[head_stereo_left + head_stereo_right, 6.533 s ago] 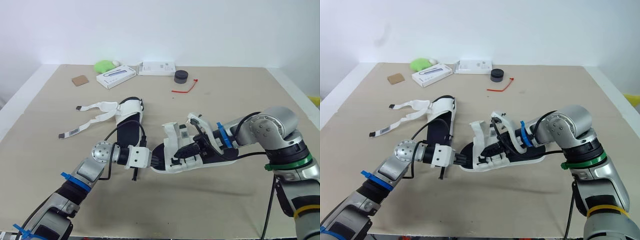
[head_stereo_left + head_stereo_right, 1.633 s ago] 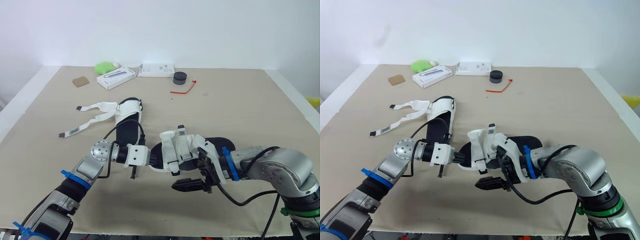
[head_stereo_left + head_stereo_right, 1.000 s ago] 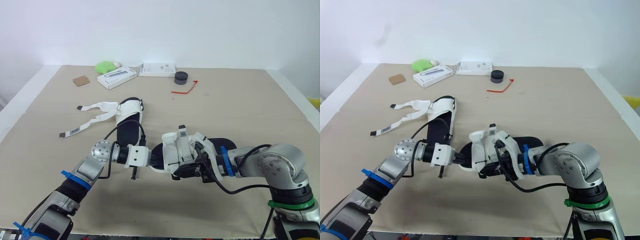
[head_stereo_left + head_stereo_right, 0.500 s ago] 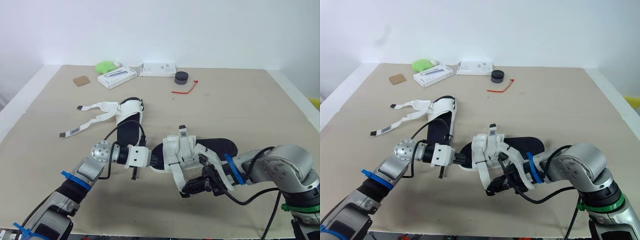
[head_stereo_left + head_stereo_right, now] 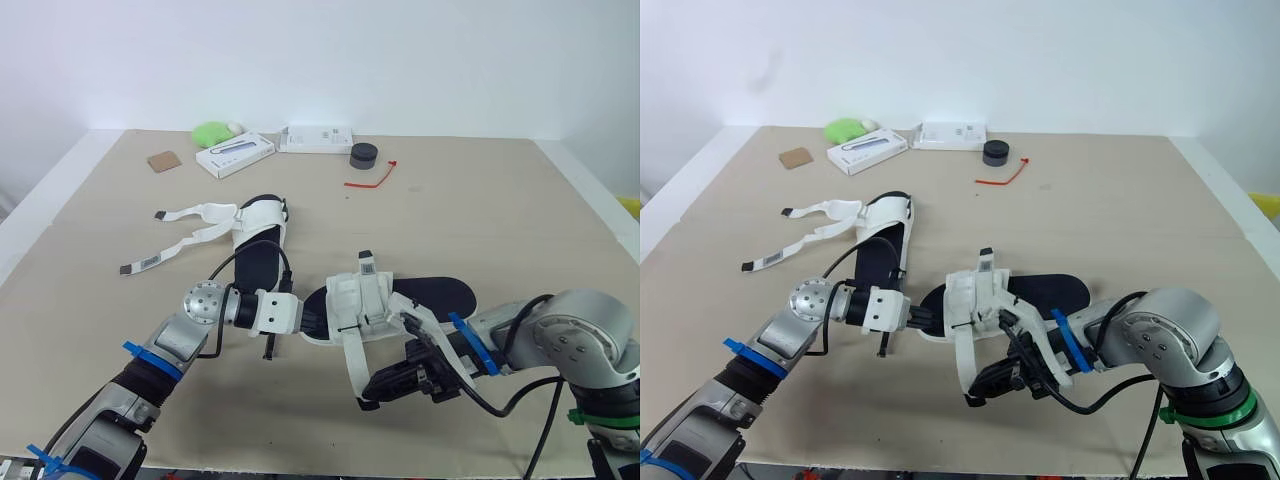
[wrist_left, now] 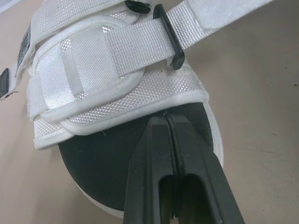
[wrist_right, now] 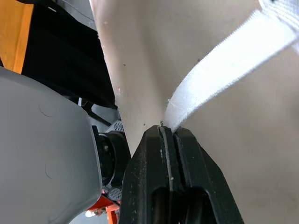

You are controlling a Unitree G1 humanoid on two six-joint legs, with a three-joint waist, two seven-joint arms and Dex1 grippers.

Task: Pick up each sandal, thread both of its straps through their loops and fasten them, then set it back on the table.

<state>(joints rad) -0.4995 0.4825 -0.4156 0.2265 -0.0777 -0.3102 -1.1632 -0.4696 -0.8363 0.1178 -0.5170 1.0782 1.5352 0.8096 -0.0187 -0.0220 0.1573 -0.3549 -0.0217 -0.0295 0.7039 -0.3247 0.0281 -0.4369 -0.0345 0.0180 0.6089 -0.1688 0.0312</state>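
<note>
Surface (image 5: pixel 500 220): a wide tan top that carries every item in the scene.
Near sandal (image 5: pixel 430 293): it lies in the middle of the surface between the two arms. It has a black footbed and white bands, and its toe points toward the left arm.
Far sandal (image 5: pixel 255 250): it rests flat just beyond the left arm, and its two loose straps (image 5: pixel 170 235) are splayed out to the left, unfastened.
Right tool (image 5: pixel 368 398): its fingers are pinched tight on the end of the white strap, low over the surface in front of the near sandal.
Left tool (image 6: pixel 167 116): its fingers are closed together at the toe of the near sandal, and the tips rest on the footbed just short of the white toe band.
White strap (image 5: pixel 352 355): it runs from the near sandal's front band toward the near edge, and it is drawn straight into the right tool.
White boxes (image 5: pixel 234 154): these are two flat cartons near the far edge, side by side.
Green lump (image 5: pixel 210 132): it sits by the far edge, just beside the boxes.
Black puck (image 5: pixel 363 154) and red tie (image 5: pixel 368 177): they sit close together, well beyond both sandals.
</note>
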